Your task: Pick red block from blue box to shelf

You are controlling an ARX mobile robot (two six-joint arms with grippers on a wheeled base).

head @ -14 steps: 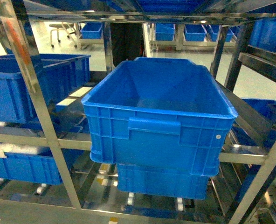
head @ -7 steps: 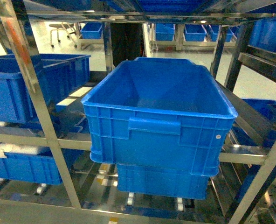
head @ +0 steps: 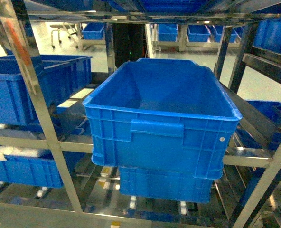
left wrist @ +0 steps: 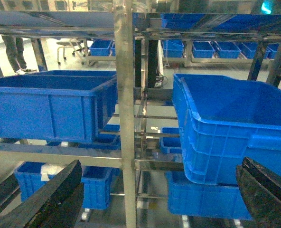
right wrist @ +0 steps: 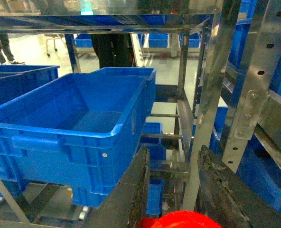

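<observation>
While the red block is clamped between the right gripper fingers at lower frame, the shelf is faced; placement is judged next. The left gripper is spread, empty.

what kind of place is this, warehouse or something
Likely a warehouse or factory storeroom: a steel shelf with several tiers holds large blue crates, more crates stand on racks across the pale floor, and a stool is at the back.

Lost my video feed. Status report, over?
Right gripper shut on red block. Left gripper open, empty. Shelf ahead; big blue crate fills the tier.
</observation>
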